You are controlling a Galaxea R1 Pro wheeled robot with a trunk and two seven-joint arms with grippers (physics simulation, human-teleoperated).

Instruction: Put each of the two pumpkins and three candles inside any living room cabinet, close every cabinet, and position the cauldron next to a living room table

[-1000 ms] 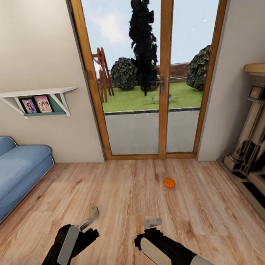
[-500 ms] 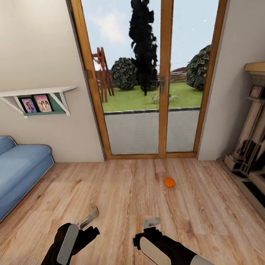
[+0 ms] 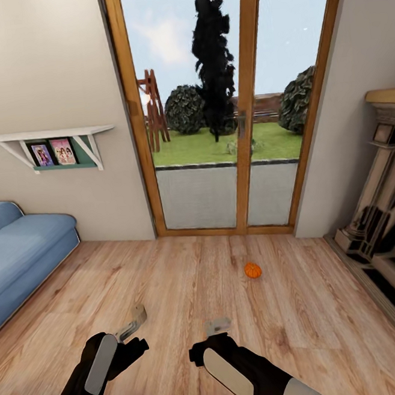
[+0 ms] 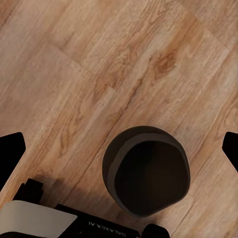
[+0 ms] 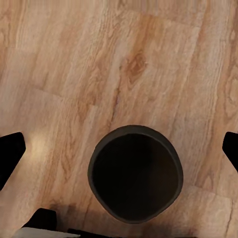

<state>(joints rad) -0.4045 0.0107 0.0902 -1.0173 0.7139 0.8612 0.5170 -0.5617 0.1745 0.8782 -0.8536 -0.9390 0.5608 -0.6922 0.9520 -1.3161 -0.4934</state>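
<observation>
We are facing the glass doors (image 3: 227,128) with one pumpkin (image 3: 252,270) lying on the wooden floor (image 3: 181,283) just right of the frame's centre, well ahead of both arms. Our left end effector (image 3: 132,326) and right end effector (image 3: 217,326) are hanging low in the lower part of the head view, both spread and carrying nothing. We are judging the risks: the round pumpkin rolling away if a finger nudges it, or our base drifting right toward the fireplace (image 3: 386,215).
</observation>
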